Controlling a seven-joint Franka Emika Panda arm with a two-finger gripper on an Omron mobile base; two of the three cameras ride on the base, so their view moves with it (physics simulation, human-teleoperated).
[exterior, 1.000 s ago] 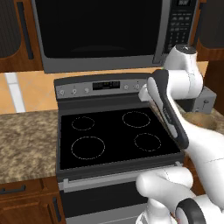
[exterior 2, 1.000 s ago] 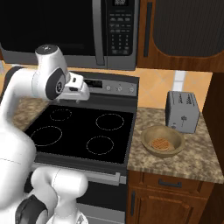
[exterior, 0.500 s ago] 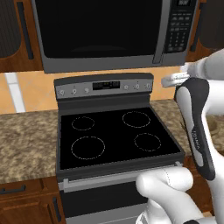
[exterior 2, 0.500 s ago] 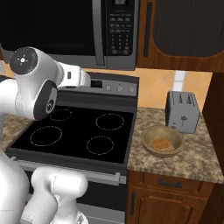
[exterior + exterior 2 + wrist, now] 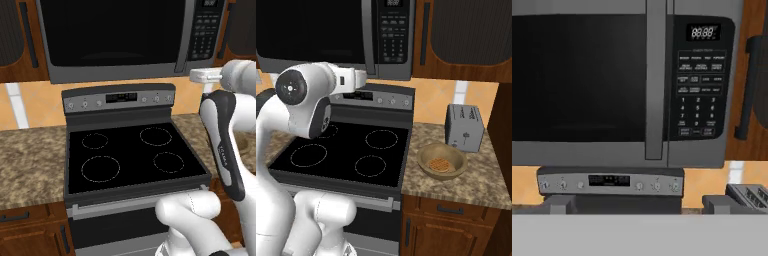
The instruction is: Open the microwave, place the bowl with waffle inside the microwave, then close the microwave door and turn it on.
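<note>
Microwave (image 5: 627,85): hanging shut above the stove (image 5: 132,155), its door (image 5: 587,80) and vertical handle (image 5: 655,80) facing the hand camera squarely.
Bowl (image 5: 442,161): sitting on the desk (image 5: 476,175) right of the stove, the waffle (image 5: 439,164) lying inside it, the toaster (image 5: 464,127) just behind.
Change: over the last second the arm has been swinging up and turning toward the door, with the tool widening.
Meaning: opening is only starting; nothing is being grasped.
Tool (image 5: 639,204): released, tips spread wide, still short of the handle.
Hidden: microwave interior is lying behind dark glass; keypad (image 5: 698,90) labels are too small to read.
</note>
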